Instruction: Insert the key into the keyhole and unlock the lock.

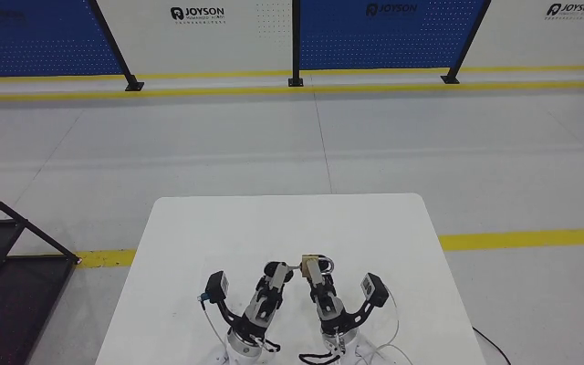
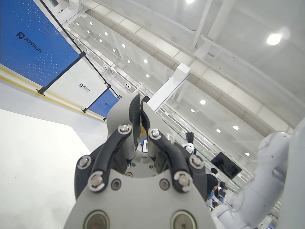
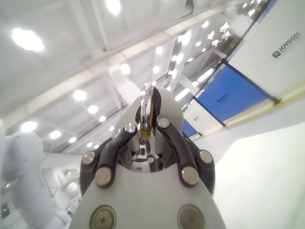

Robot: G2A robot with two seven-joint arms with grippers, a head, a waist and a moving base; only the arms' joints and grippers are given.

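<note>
Pinching a brass padlock (image 3: 145, 111), the right gripper (image 3: 150, 97) is holding it beside the left gripper (image 2: 140, 107), which is clamping the key (image 2: 142, 133).

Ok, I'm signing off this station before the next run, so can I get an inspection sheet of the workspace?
Surface: white table, rounded corners.
Job's things: lock and key close together between the arms; whether inserted, cannot tell.
Clutter: nothing seen.
Grippers: left gripper, jaws shut on key; right gripper, jaws shut on lock.
Cables: thin white cables at both wrists.
Surroundings: blue and white barriers, yellow floor lines.
</note>
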